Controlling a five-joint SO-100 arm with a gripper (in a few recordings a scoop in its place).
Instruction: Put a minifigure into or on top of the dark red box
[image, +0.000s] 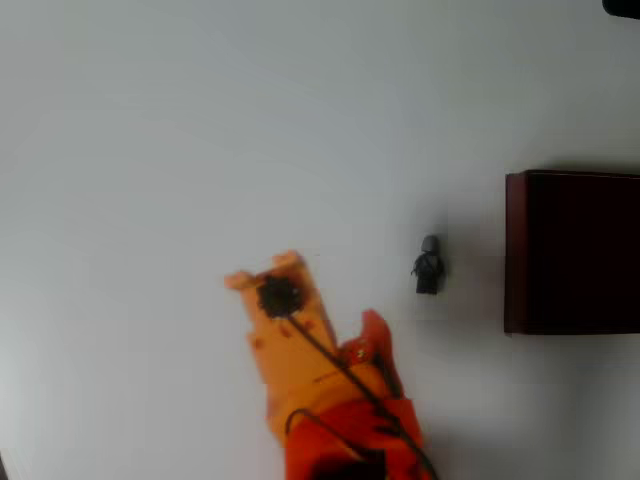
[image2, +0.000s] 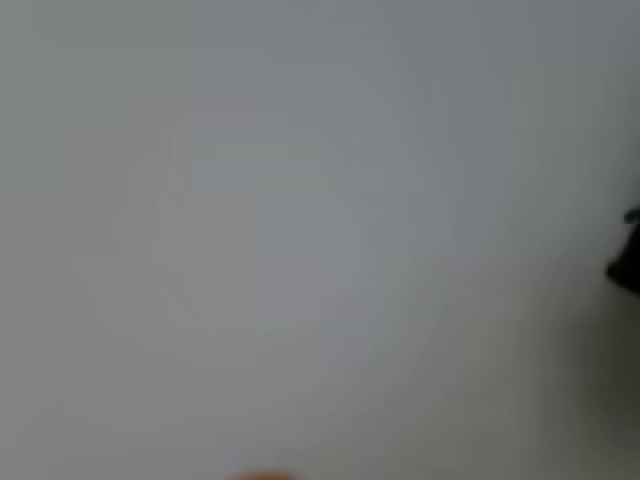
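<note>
In the overhead view the minifigure (image: 428, 265), a tiny figure with a grey head and dark body, lies on the white table just left of the dark red box (image: 572, 252). The box sits at the right edge, its interior very dark. My orange gripper (image: 266, 278) reaches up from the bottom edge and sits left of the figure and slightly lower, well apart from it. Its jaws are hidden under the wrist body, so open or shut does not show. In the blurred wrist view a dark shape (image2: 626, 265) at the right edge may be the figure.
A white table (image: 200, 130) spreads around everything. A small dark object (image: 622, 6) pokes in at the top right corner of the overhead view. A black cable (image: 335, 360) runs along the arm.
</note>
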